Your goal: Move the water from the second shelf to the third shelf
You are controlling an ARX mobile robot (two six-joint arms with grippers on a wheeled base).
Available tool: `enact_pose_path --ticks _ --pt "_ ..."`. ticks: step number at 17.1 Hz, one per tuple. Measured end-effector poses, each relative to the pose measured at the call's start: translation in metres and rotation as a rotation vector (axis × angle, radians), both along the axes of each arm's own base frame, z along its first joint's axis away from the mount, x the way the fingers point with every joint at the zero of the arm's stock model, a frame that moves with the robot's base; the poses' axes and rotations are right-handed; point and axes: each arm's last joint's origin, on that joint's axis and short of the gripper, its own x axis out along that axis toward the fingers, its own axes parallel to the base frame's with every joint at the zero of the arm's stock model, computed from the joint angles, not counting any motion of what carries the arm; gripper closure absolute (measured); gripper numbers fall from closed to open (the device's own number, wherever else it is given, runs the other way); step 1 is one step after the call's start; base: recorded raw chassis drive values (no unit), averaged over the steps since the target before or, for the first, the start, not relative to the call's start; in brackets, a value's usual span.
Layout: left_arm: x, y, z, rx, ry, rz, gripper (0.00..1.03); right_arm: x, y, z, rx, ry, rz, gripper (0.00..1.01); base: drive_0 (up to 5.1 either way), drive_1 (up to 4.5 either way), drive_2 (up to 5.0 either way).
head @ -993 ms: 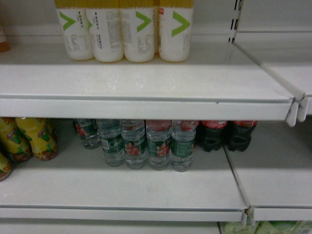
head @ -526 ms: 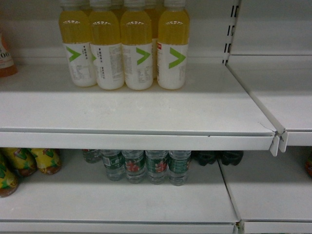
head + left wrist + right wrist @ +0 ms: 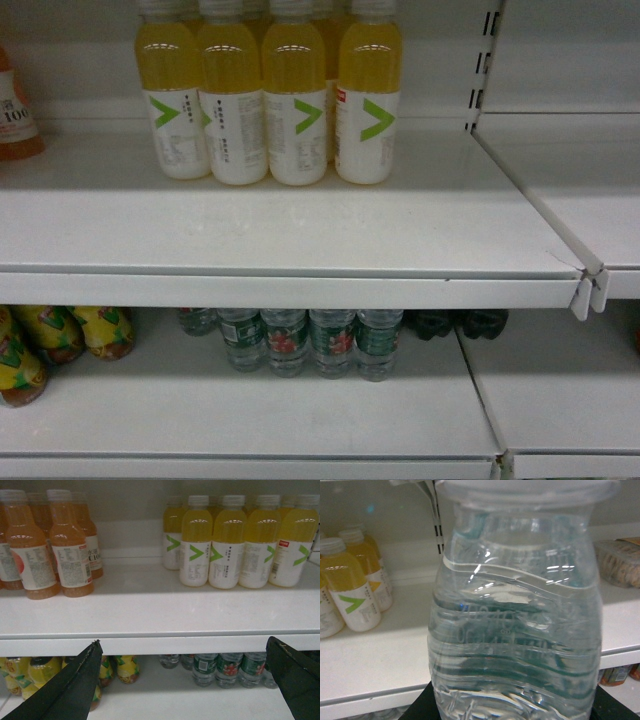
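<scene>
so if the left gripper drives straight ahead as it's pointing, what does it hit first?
Probably the front edge of the upper shelf, which sits level between the open left gripper fingers. Depth is unclear; slightly lower, it would reach the water bottles below.

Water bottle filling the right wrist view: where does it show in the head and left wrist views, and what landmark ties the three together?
Head: not in it; only the shelved water bottles under the white shelf show.
Left wrist: not in it.
Right wrist: the clear ribbed water bottle fills the centre, close to the lens.
Shared landmark: the yellow drink bottles with green V labels, standing on that shelf.
</scene>
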Motion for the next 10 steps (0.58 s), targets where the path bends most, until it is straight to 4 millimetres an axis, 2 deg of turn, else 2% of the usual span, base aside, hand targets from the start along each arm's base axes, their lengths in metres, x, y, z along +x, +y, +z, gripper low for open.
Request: enact_pose_path --ticks 10 --pt "0.0 0.0 0.0 0.0 0.0 0.0 0.05 0.0 0.0001 0.0001 0.0 -0.001 0.005 0.6 0.0 0.0 0.0"
